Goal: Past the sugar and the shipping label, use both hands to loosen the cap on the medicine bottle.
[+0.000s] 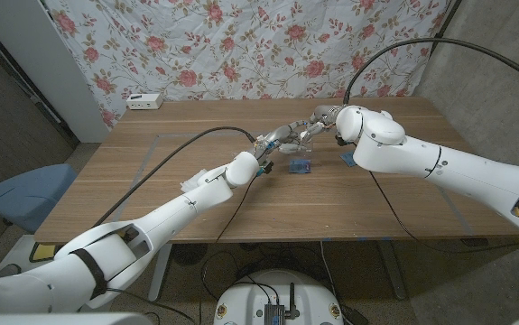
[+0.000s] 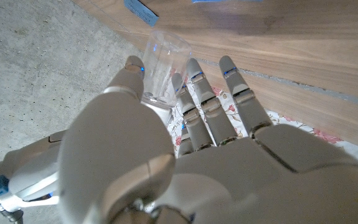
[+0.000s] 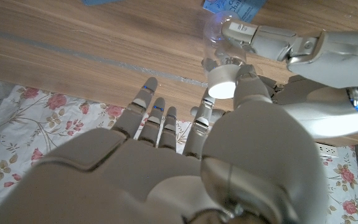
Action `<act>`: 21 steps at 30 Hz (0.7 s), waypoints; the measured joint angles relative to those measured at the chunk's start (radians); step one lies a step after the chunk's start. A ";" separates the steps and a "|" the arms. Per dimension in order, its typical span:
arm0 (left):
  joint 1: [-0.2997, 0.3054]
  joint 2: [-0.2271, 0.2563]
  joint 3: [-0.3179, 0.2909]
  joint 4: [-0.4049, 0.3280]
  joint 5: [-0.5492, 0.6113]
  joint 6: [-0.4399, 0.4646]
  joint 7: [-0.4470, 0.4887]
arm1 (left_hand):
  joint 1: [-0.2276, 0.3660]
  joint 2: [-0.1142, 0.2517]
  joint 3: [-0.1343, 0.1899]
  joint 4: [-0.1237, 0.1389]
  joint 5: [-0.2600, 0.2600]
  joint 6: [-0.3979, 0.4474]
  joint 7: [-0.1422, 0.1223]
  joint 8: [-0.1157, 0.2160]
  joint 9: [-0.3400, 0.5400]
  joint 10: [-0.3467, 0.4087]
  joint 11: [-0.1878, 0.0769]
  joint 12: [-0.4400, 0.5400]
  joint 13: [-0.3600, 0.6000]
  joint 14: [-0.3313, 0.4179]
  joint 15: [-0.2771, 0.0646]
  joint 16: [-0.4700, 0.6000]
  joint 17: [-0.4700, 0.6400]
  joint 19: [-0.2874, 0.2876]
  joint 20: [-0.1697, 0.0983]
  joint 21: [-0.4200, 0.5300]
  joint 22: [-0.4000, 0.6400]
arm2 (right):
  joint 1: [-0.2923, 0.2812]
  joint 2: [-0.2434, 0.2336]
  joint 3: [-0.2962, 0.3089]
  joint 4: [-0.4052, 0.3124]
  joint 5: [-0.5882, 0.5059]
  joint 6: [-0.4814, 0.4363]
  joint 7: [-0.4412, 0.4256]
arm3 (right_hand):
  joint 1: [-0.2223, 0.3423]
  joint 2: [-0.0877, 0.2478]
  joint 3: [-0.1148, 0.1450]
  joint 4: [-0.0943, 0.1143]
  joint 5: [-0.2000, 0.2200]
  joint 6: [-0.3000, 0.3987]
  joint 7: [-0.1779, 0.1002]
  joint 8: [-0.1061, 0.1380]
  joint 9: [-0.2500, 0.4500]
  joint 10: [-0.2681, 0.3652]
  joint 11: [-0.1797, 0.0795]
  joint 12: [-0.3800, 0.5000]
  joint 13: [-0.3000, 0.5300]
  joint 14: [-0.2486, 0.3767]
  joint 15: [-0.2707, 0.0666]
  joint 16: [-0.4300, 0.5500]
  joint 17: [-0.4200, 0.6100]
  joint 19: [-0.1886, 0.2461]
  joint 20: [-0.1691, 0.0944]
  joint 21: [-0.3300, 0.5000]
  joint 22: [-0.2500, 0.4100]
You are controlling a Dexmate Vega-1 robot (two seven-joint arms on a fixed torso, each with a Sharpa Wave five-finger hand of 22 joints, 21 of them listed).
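Note:
A clear medicine bottle (image 1: 291,137) with a white cap (image 3: 222,82) hangs sideways above the middle of the table, between my two hands. My left hand (image 1: 271,144) grips the clear body (image 2: 163,65) between thumb and fingers (image 3: 272,40). My right hand (image 1: 318,119) comes from the other side and is closing on the cap with thumb and fingers (image 3: 244,87). Under the bottle lie a small blue packet (image 1: 301,164) and a second blue item (image 1: 347,158) partly hidden by my right forearm.
A white box (image 1: 144,100) sits at the table's (image 1: 196,153) back left edge before a floral curtain. A blue chair (image 1: 24,194) stands left of the table. Black cables run along both arms over the tabletop.

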 measured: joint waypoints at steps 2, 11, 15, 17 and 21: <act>0.000 0.000 0.000 0.000 0.000 0.000 0.000 | 0.000 0.000 0.001 0.001 0.000 0.000 0.000 0.000 0.000 0.000 0.000 0.000 0.000 0.000 0.000 0.000 0.000 0.000 0.000 0.000 0.000 | -0.002 0.000 0.002 0.000 0.000 0.000 0.000 | 0.004 0.004 0.000 0.000 0.001 0.004 -0.004 0.000 0.000 0.003 -0.003 0.000 0.000 0.001 -0.001 0.000 0.000 0.000 0.000 0.000 0.000; -0.003 -0.002 0.000 0.003 0.000 0.000 -0.002 | -0.007 -0.007 0.003 -0.001 0.000 0.000 0.000 0.000 0.000 0.000 0.000 -0.001 0.000 -0.002 -0.002 0.000 0.000 0.000 0.000 0.000 0.000 | -0.017 -0.001 0.017 0.003 -0.005 0.022 -0.011 | 0.029 0.024 0.013 -0.013 0.004 0.014 -0.015 0.007 0.000 0.008 -0.027 0.000 0.000 0.003 -0.014 0.000 0.005 0.002 -0.009 0.000 0.000; -0.008 -0.005 0.001 0.009 0.000 -0.001 -0.004 | -0.008 -0.008 0.010 -0.001 0.000 0.000 0.000 0.000 0.000 0.000 0.000 -0.002 0.000 -0.002 -0.002 0.000 0.000 0.000 0.000 0.000 0.000 | -0.023 -0.002 0.024 0.003 -0.005 0.032 -0.013 | 0.046 0.032 0.024 -0.018 0.004 0.007 -0.022 0.007 -0.001 0.007 -0.033 0.000 0.000 0.000 -0.018 0.000 0.005 -0.004 -0.014 0.000 0.000; -0.009 -0.006 0.002 0.011 -0.001 -0.002 -0.004 | -0.008 -0.008 0.011 -0.001 0.000 0.000 0.000 0.000 0.000 0.000 0.000 -0.003 0.000 -0.002 -0.002 0.000 0.000 0.000 0.000 0.000 0.000 | -0.025 -0.002 0.027 0.003 -0.005 0.037 -0.013 | 0.050 0.037 0.026 -0.021 0.004 0.007 -0.022 0.007 -0.004 0.007 -0.043 0.000 0.000 -0.002 -0.019 0.000 0.005 -0.004 -0.014 0.000 0.000; -0.011 -0.007 0.002 0.013 -0.001 -0.002 -0.005 | -0.008 -0.008 0.011 -0.001 0.000 0.000 0.000 0.000 0.000 0.000 0.000 -0.001 0.000 -0.002 -0.002 0.000 0.000 0.000 0.000 0.000 0.000 | -0.028 -0.003 0.032 0.004 -0.005 0.045 -0.012 | 0.065 0.049 0.034 -0.024 0.003 0.002 -0.027 0.007 -0.004 0.001 -0.048 0.000 0.000 -0.002 -0.019 0.000 0.005 -0.004 -0.014 0.000 0.000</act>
